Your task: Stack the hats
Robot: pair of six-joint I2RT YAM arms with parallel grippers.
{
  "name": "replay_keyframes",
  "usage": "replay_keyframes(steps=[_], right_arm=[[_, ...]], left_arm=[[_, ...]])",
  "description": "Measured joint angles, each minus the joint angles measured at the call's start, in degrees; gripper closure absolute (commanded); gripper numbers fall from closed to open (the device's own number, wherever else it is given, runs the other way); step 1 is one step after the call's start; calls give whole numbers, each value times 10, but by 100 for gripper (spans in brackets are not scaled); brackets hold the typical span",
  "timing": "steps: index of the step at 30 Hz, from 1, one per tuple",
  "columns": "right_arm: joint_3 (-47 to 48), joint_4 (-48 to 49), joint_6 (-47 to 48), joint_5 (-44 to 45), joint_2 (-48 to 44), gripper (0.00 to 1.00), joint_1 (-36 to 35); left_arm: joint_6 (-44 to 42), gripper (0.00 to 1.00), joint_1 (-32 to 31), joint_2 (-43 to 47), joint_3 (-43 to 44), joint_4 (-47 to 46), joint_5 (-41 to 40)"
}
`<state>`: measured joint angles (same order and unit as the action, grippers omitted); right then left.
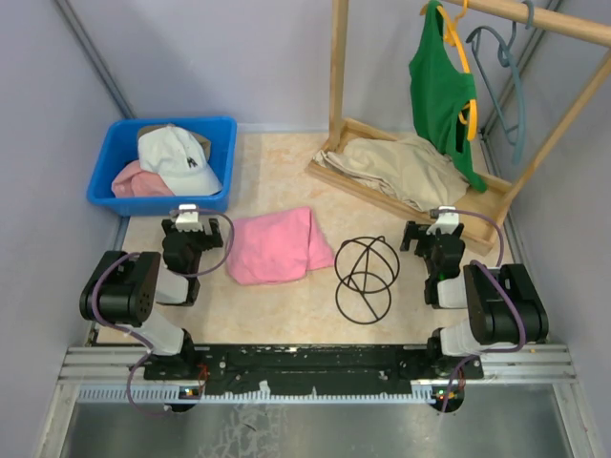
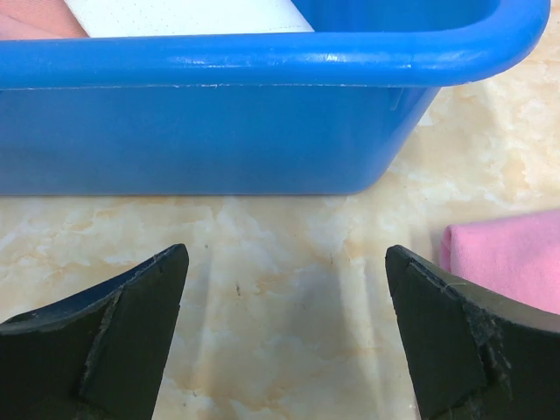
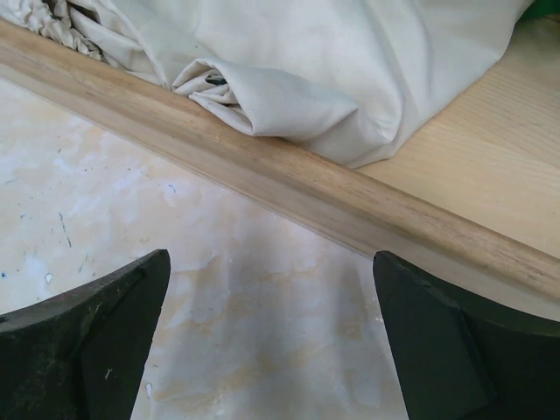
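Hat (image 1: 175,157) of white fabric, dark logo (image 1: 192,162), atop pink hat (image 1: 134,181)

White cap (image 1: 177,157), small dark logo. Pink cap (image 1: 134,181). Bin (image 1: 221,134) bright glossy blue. Flat cloth (image 1: 277,243) plain pink. Table (image 1: 277,172) cream with tan marbling. Crumpled garment (image 1: 401,167) plain beige to off-white. Rack (image 1: 336,76) pale natural wood, grain visible. Tank top (image 1: 441,91) solid green on a yellow-orange hanger (image 1: 461,43); spare hanger (image 1: 506,57) grey-blue. Wire frame (image 1: 366,277) black. Left gripper (image 2: 287,262) and right gripper (image 3: 271,262) black; cables (image 1: 98,286) purple. Walls (image 1: 239,57) pale lavender-grey.
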<state>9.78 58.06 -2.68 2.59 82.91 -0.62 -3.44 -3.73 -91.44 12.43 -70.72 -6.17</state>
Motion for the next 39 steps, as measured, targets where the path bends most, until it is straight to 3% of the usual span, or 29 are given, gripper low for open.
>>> replay_keyframes(steps=[13, 17, 23, 25, 26, 29, 31, 34, 37, 39], right_arm=[[0, 31, 2, -6, 0, 1, 0], [0, 34, 1, 1, -3, 1, 0], [18, -60, -5, 12, -104, 1, 0], [34, -97, -17, 12, -143, 1, 0], [42, -115, -26, 12, -166, 1, 0], [64, -190, -55, 12, -231, 3, 0], [83, -242, -70, 12, -269, 6, 0], [130, -329, -92, 12, -319, 4, 0], [192, -402, -101, 11, -341, 1, 0], [228, -438, -104, 8, -342, 1, 0]], left_arm=[[0, 0, 0, 0, 0, -2, -2], [3, 0, -7, 15, -1, 1, -35], [11, 1, -14, 199, 28, 146, -74], [19, 11, -14, 254, 59, 208, -73], [28, 27, -14, 282, 78, 248, -72], [71, 62, -15, 338, 133, 363, -63], [111, 76, -16, 354, 180, 451, -38], [156, 83, -37, 335, 265, 579, 20], [186, 79, -106, 270, 360, 690, 71], [203, 86, -163, 222, 403, 743, 95]])
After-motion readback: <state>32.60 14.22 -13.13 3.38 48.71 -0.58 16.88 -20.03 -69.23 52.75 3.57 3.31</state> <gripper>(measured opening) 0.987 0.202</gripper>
